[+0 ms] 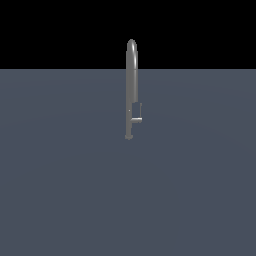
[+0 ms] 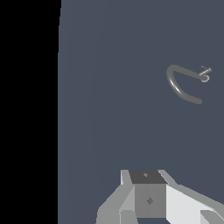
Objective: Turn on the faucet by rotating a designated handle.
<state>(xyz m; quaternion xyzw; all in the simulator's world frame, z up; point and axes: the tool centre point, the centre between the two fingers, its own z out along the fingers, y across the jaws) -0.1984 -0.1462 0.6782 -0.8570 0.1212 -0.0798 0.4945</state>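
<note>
Closest to the wrist camera is the pincer itself, a white and grey blocky body with pale slanted parts to both sides of it; its fingertips do not come into the picture, so I cannot tell if it stands wide or narrow, and nothing can be seen held in it. Under it spreads the flat blue-grey surface, plain and even in colour. Well apart from the pincer, ahead of it and off to one side, stands the faucet, which from this camera looks like a thin grey curved tube, bent like a hook. At one end of this curve sits the handle, a very small grey piece with a thin tab; it is too small to tell how it is turned. No part of the pincer touches the faucet or the handle. In the exterior view the arm is not visible at all. In that view the faucet is a tall, very slim grey upright with a rounded top and a small foot, standing alone on the surface. The handle is a short stub low on the upright, pointing toward the exterior view's right, with a thin flat tab rising just above it.
</note>
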